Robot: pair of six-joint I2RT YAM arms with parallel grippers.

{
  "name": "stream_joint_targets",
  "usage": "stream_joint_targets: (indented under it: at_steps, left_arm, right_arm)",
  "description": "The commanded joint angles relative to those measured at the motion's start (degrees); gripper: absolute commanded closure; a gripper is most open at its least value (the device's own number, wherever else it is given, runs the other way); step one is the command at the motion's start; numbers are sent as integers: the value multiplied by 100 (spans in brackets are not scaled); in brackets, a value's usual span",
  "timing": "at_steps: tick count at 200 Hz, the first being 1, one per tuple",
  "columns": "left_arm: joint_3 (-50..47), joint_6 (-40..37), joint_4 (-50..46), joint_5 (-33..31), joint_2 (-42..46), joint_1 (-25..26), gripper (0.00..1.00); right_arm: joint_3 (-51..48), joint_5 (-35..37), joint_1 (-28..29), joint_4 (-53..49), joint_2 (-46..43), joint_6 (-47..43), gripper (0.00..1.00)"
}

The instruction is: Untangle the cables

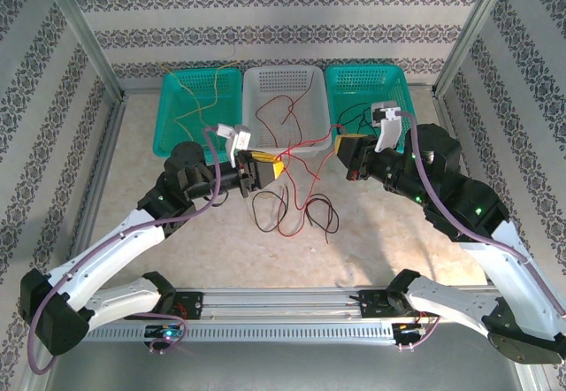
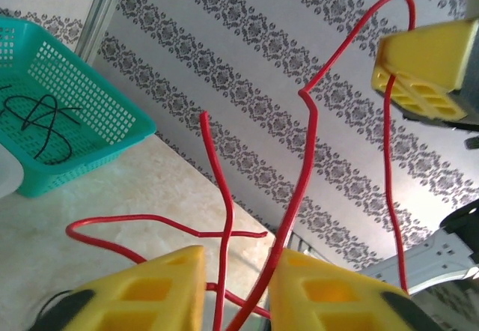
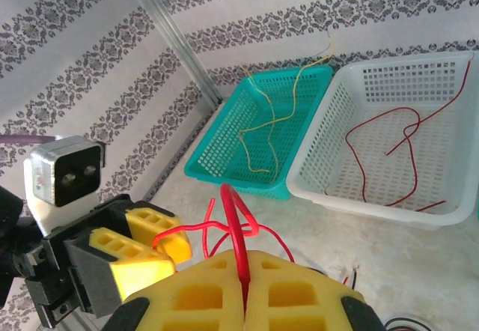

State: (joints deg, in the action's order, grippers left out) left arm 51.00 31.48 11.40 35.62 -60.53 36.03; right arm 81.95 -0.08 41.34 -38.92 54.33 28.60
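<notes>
left basket: teal basket (image 1: 166, 118) at the far left of the table; a yellow cable (image 3: 269, 123) lies looped inside it.
left gripper: left gripper (image 2: 236, 290) sits just left of table centre, pointing right. its fingers are parted, and two red strands run through the gap. no pinch is visible, so i read it as straddling them, not gripping.
red cable: red cable (image 2: 299, 189) rises from the left gripper's gap, kinks, and runs to the other gripper. its long axis lies left to right between the two.
loose loops: tangle (image 1: 305, 207) of red and black cable on the table, just nearer the arm bases than the two grippers and between them. by eye it is a little closer to the left one.
middle basket: white basket (image 1: 256, 86) behind centre, with a separate red cable (image 3: 352, 147) lying in it.
right gripper: right gripper (image 3: 243, 293) has its fingers pressed together on the red cable, which stands up out of the seam.
right basket: teal basket (image 1: 398, 81) at the far right, with a black cable (image 2: 45, 121) inside.
judgement: the right arm has the only firm hold. separating the strands depends on the left gripper closing on one of them and then moving away along that left-right axis.
</notes>
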Motion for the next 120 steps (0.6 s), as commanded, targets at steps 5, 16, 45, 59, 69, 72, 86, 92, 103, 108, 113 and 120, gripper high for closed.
stream_joint_targets:
  at_steps: [5, 16, 45, 59, 69, 72, 86, 92, 103, 108, 113, 120]
  left_arm:
    - [110, 6, 430, 146, -21, 97, 87]
    - [106, 41, 498, 174, -25, 96, 96]
    - [9, 139, 751, -66, 95, 98, 100]
    - [-86, 286, 987, -333, 221, 82, 100]
    - [-146, 411, 1185, -476, 305, 64, 100]
    - [-159, 456, 1245, -498, 325, 50, 100]
    - [-204, 709, 1602, -526, 369, 10, 100]
    - [-197, 807, 1725, -506, 373, 1, 100]
    - [-162, 976, 1911, -450, 355, 0, 100]
    - [-138, 1048, 1995, -414, 329, 0, 100]
    - [-116, 1126, 2076, -387, 317, 0, 100]
    - [-88, 1215, 2171, -348, 295, 1, 100]
  right_arm:
    - [-91, -166, -45, 197, 17, 123, 100]
    - [-109, -177, -42, 222, 6, 134, 100]
    - [-152, 4, -45, 178, -16, 159, 89]
    - [-209, 375, -75, 26, -103, 198, 59]
    - [-313, 664, -135, -73, -218, 252, 47]
    - [-362, 734, -168, -94, -260, 282, 40]
    - [-659, 844, -438, -108, -534, 481, 28]
    - [-822, 788, -618, -107, -651, 608, 27]
    - [-1146, 437, -1026, -67, -799, 889, 26]
    - [-1278, 164, -1234, -31, -832, 1031, 26]
    - [-1423, -160, -1422, 47, -844, 1172, 26]
    - [-1627, -659, -1626, 237, -830, 1343, 26]
